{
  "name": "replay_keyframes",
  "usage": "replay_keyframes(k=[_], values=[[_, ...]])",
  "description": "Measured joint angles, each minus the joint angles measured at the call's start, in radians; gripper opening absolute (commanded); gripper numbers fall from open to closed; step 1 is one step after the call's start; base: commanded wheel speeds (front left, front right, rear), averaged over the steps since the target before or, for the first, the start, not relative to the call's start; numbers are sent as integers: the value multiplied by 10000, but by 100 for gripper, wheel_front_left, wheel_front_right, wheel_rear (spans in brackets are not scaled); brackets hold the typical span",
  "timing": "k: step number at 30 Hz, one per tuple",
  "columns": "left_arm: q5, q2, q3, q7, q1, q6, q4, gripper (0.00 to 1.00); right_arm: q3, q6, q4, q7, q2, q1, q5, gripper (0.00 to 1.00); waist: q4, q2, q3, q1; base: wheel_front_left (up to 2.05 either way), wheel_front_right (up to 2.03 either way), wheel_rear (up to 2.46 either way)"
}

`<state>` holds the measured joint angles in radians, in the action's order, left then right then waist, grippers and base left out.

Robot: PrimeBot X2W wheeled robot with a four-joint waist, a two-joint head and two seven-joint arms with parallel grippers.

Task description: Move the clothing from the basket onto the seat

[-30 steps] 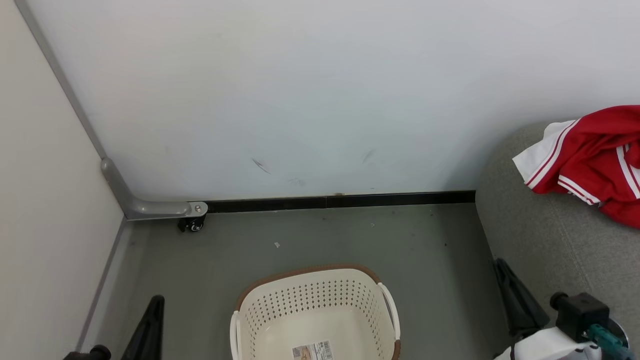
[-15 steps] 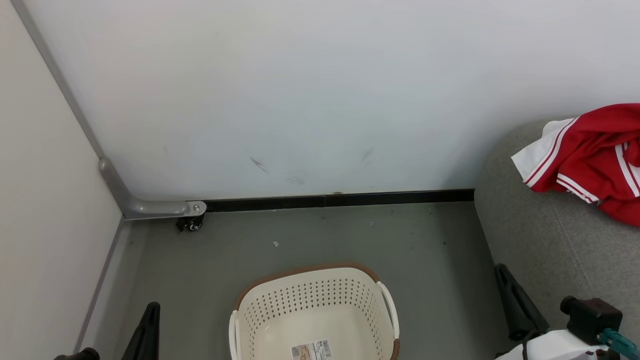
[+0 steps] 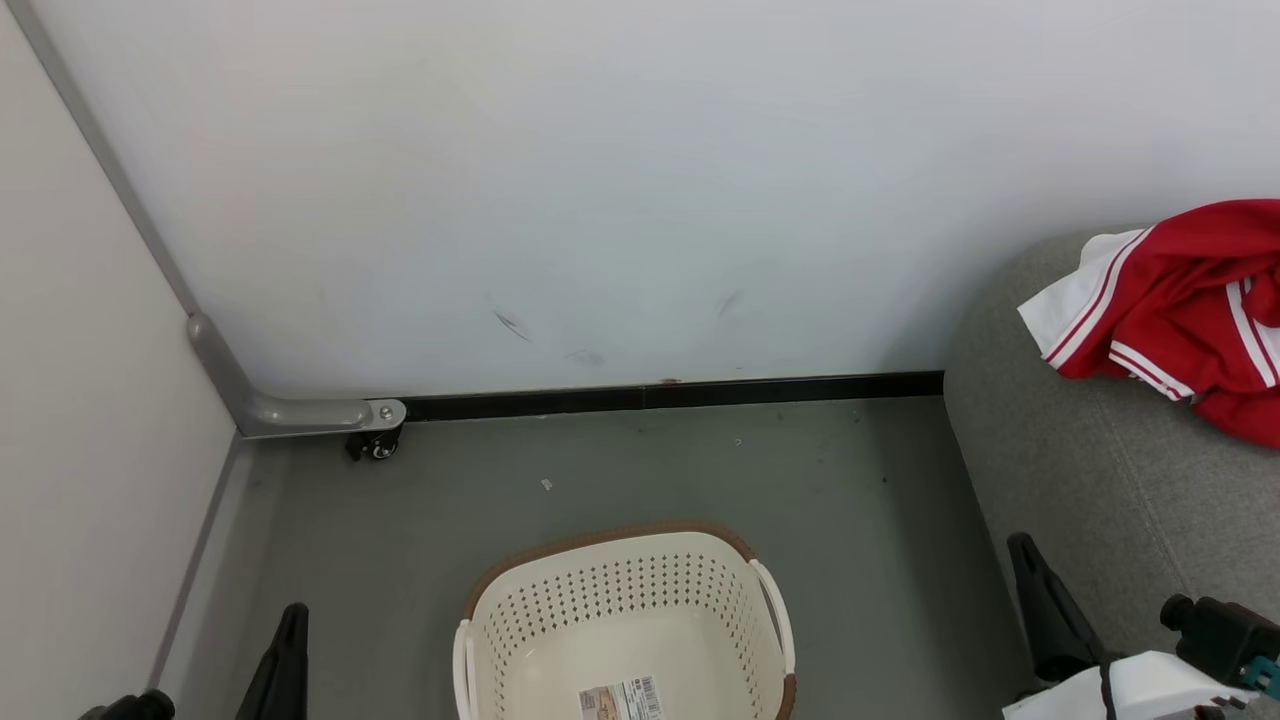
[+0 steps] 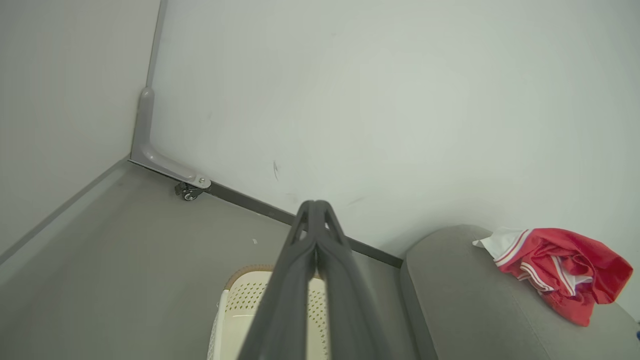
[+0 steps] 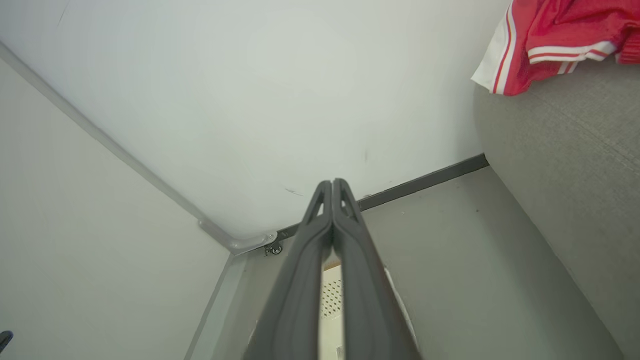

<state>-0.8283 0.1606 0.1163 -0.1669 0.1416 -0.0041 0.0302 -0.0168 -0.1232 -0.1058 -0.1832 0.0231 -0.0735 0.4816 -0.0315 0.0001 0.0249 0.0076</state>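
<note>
The cream basket (image 3: 620, 625) with a brown rim stands on the grey floor at the bottom centre; inside I see only a paper label (image 3: 620, 697). Red clothing (image 3: 1185, 310) with white striped trim lies crumpled on the grey seat (image 3: 1080, 470) at the right, also seen as clothing (image 4: 562, 267) on the seat (image 4: 465, 305) in the left wrist view. My left gripper (image 3: 290, 625) sits low at the bottom left, shut with nothing in it, its fingers (image 4: 314, 210) pressed together. My right gripper (image 3: 1022, 548) is at the bottom right beside the seat, shut and holding nothing (image 5: 332, 186).
A white wall with a black baseboard (image 3: 670, 392) stands behind the basket. A grey metal bracket with a small caster (image 3: 375, 445) sits in the left corner, where a side panel meets the wall. Grey floor (image 3: 650, 470) lies between basket and wall.
The whole head view has shifted slightly, so the camera moved. Both grippers sit lower in the picture than before; the right one is also further right. Basket and clothing have not moved.
</note>
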Motion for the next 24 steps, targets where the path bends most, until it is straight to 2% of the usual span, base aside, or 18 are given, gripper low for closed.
replay_keyframes(k=[5, 12, 19, 24], values=[[-677, -44, -115, 176, -122, -90, 138, 0, -33, 2, -63, 211, 61, 11, 993, 0, 28, 0, 30, 56, 0, 0, 0], [-1444, -113, -249, 431, -236, -171, 316, 0, -69, 0, -217, 470, 127, 46, 2151, 0, 58, 0, 67, 94, 0, 0, 0], [-2232, -242, -401, 671, -346, -259, 522, 0, -107, 0, -362, 700, 190, 212, 3294, 0, 88, 0, 70, 95, 0, 0, 0], [-2792, -286, -481, 851, -540, -303, 686, 0, -134, 0, -474, 821, 217, 219, 4111, 0, 110, 0, 43, 58, 0, 0, 0]])
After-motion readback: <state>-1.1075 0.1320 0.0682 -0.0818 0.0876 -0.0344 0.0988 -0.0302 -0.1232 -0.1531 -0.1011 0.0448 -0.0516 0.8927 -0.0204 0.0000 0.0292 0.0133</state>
